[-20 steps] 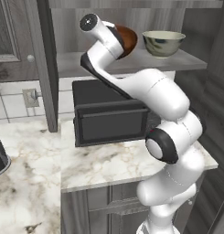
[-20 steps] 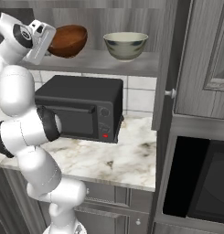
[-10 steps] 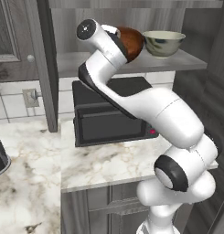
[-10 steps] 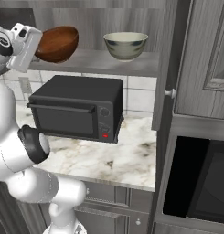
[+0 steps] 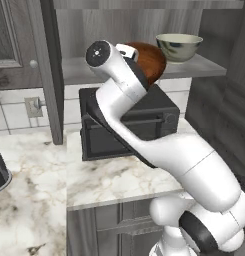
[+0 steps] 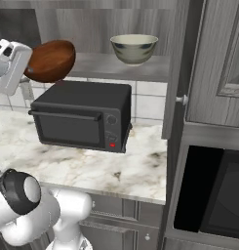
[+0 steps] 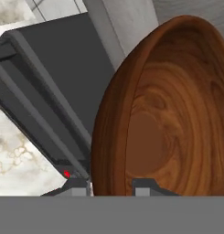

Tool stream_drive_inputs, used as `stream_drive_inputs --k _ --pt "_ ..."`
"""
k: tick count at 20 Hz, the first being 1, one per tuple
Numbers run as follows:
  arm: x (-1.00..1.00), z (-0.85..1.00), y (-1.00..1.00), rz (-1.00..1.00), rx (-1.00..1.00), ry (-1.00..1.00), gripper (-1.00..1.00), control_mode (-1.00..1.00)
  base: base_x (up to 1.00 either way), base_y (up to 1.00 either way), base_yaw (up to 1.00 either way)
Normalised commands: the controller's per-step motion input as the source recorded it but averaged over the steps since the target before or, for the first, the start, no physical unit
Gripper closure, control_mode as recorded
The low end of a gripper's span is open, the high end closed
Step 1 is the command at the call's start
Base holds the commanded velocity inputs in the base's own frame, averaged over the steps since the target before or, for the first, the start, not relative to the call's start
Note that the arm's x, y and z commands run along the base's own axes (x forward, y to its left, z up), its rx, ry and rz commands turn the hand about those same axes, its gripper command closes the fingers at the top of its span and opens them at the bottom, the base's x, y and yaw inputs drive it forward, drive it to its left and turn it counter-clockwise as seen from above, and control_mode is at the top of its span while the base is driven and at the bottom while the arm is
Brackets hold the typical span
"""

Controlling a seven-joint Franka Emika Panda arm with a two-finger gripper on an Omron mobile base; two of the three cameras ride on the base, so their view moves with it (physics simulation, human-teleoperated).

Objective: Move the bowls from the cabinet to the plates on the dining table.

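My gripper (image 7: 112, 187) is shut on the rim of the dark reddish-brown bowl (image 7: 168, 114), one finger inside and one outside. The bowl (image 6: 51, 60) hangs tilted on its side, off the left end of the cabinet shelf (image 6: 145, 68) and above the black oven, with the gripper (image 6: 26, 68) at its left. In the left base view the bowl (image 5: 150, 59) shows behind my gripper and wrist. The pale cream-green bowl (image 6: 134, 48) stands upright on the shelf (image 5: 79, 70), also seen as the bowl (image 5: 179, 46) at the right. The plates and the dining table are out of view.
A black countertop oven (image 6: 82, 117) sits on the marble counter (image 6: 116, 171) right under the held bowl. An open cabinet door (image 6: 177, 63) stands at the right, with a tall unit and a dark built-in oven (image 6: 213, 190) beyond. Another door (image 5: 46, 70) hangs at the left.
The brown bowl has come off the shelf, moving left and down in the right base view and tipping onto its side. The cream-green bowl has stayed put.
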Motion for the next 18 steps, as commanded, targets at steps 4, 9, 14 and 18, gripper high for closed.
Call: stream_drive_inputs --k 4,9,14,18 --pt "-0.63 -0.72 0.0 0.0 0.0 0.0 1.0 -1.0 0.0 0.0 0.0" --pt "-0.4 -0.49 -0.07 0.0 -0.01 0.0 1.0 -1.0 0.0 0.0 0.0" --pt "-0.15 -0.48 -0.17 0.0 -0.02 0.0 1.0 -1.0 0.0 0.0 0.0" --pt "-0.09 -0.54 -0.21 0.0 0.0 0.0 1.0 -1.0 0.0 0.0 0.0"
